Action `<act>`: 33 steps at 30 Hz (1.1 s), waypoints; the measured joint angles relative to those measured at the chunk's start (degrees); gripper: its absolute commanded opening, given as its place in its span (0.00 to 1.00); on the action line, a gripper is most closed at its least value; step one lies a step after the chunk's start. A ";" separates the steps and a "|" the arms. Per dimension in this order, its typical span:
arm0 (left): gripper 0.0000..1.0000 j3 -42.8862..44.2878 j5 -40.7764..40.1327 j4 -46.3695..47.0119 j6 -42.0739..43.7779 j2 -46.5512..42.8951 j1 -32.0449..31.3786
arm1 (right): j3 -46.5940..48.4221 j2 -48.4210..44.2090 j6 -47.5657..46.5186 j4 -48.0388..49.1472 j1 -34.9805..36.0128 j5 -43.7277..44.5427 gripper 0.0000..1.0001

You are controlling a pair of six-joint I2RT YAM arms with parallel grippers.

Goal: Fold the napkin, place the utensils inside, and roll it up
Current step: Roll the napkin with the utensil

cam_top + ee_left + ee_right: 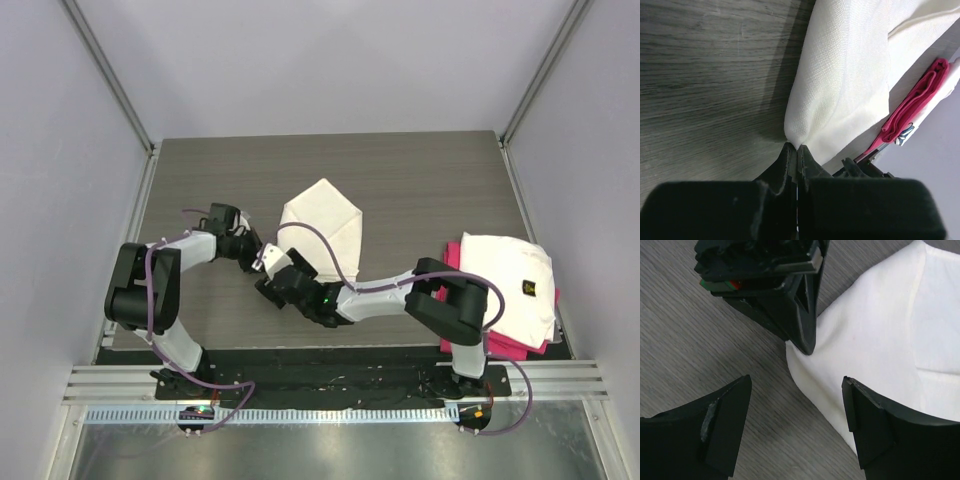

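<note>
napkin (325, 225) | cream-white, folded, creased | mid-table (420, 170) | near corner pinched

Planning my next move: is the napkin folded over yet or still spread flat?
Partly folded: the napkin shows overlapping layers and crease lines, not one flat sheet. The left pincer is shut on its corner.

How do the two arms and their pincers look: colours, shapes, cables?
The left arm and right arm have white links, black joints and a loose purple cable each. The left pincer and right pincer are black, each with two tapering fingers. A small green light shows on the left wrist.
</note>
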 measured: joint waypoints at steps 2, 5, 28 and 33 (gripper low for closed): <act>0.00 0.00 0.39 -0.02 0.00 0.00 0.13 | 1.27 1.81 -1.27 1.07 0.39 1.18 0.80; 0.00 0.00 0.87 -0.09 0.02 0.04 0.26 | 2.84 4.74 -3.61 3.52 0.94 3.63 0.80; 0.00 0.00 2.80 -0.20 0.02 0.22 2.67 | -1.77 11.67 -17.46 19.17 1.51 22.36 0.76; 0.00 0.00 2.82 -0.28 0.02 0.22 2.99 | -5.60 10.03 -18.84 21.11 1.55 24.55 0.75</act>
